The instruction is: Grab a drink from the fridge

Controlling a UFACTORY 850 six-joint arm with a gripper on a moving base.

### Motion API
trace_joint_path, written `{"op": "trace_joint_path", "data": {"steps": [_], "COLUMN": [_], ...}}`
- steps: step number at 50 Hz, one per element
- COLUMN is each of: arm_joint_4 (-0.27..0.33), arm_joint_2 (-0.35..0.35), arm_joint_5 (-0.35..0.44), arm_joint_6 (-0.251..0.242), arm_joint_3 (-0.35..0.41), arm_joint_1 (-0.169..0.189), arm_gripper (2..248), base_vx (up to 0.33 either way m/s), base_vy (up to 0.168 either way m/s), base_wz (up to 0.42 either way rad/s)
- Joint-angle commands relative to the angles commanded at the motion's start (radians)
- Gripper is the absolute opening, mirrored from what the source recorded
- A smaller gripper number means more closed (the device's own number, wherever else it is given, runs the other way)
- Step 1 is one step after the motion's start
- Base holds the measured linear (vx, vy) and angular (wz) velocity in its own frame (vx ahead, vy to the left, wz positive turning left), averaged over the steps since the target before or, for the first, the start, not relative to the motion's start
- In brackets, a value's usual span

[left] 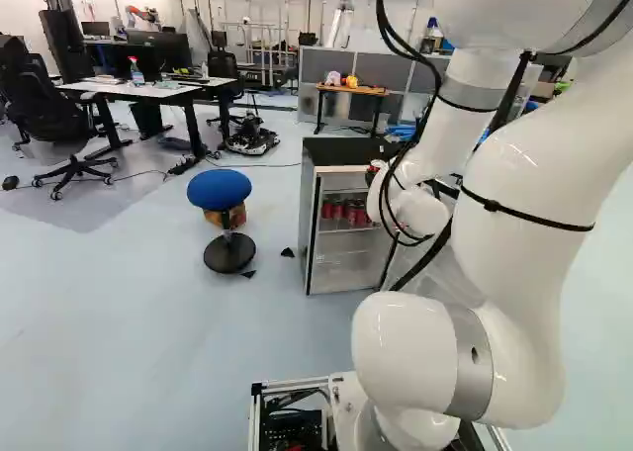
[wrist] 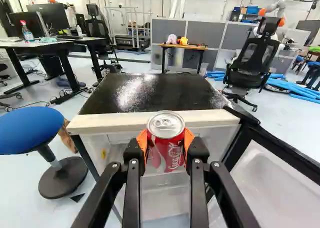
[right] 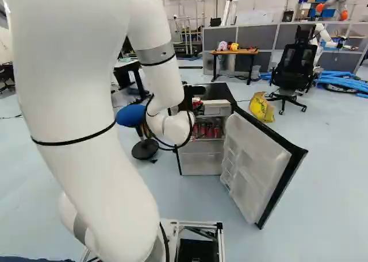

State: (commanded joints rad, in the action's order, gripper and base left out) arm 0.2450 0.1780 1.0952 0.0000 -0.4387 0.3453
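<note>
Red and shiny, the drink can (wrist: 167,145) is up straight between the orange pads (wrist: 142,144) of the black gripper (right: 197,101), which squeezes it from both sides. Just ahead of the gripper is the fridge (wrist: 150,95). Its door (right: 259,164) is wide open on one side of the gripper, and a blue stool (wrist: 30,130) stands on the other. More red cans (right: 210,130) sit inside the fridge.

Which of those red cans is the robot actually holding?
The can between the orange pads of the gripper; the other red cans sit together inside the open fridge.
</note>
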Motion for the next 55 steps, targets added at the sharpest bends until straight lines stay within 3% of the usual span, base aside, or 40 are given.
{"op": "trace_joint_path", "data": {"steps": [55], "arm_joint_4": [-0.072], "arm_joint_2": [-0.003], "arm_joint_5": [-0.121], "arm_joint_6": [0.000], "arm_joint_3": [-0.143], "arm_joint_1": [-0.053], "arm_gripper": [93], "base_vx": [0.000], "base_vy": [0.000], "base_wz": [0.000]}}
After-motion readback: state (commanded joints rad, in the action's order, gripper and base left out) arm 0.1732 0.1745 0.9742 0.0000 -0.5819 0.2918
